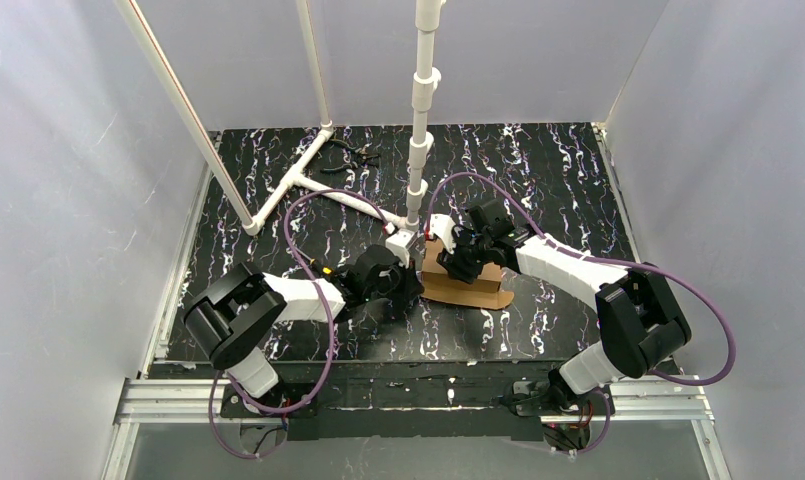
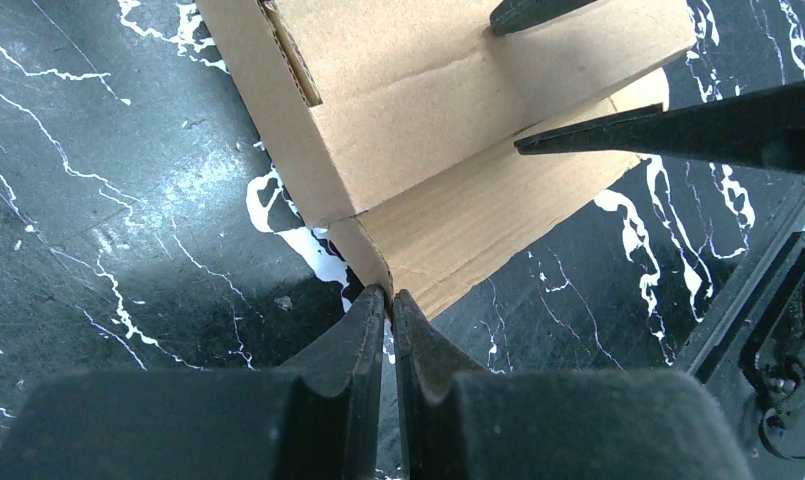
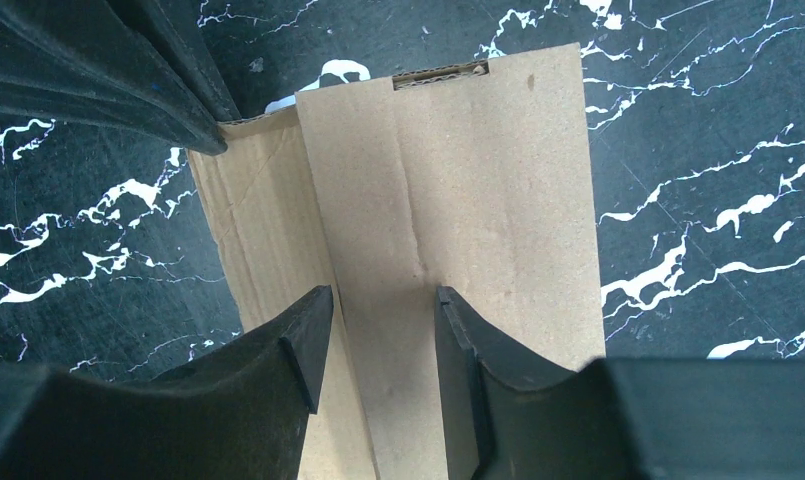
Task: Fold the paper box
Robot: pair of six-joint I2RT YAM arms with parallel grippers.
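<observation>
The paper box (image 1: 475,288) is plain brown cardboard, partly folded, on the black marbled table between the arms. In the left wrist view one panel (image 2: 448,100) stands raised from a flat flap on the table. My left gripper (image 2: 389,295) is shut, with its tips pinching a small corner tab (image 2: 370,252) of the box. My right gripper (image 3: 378,300) is open and its fingers rest over the box's panel (image 3: 478,200), either side of a fold line. Its fingers (image 2: 678,128) also show in the left wrist view. The left fingers (image 3: 168,90) touch the box's near left corner.
A white pipe frame (image 1: 418,130) stands just behind the box, with a T-shaped foot (image 1: 298,180) on the table. A small black tool (image 1: 356,153) lies at the back. Grey walls enclose the table. A metal rail (image 1: 418,395) runs along the near edge.
</observation>
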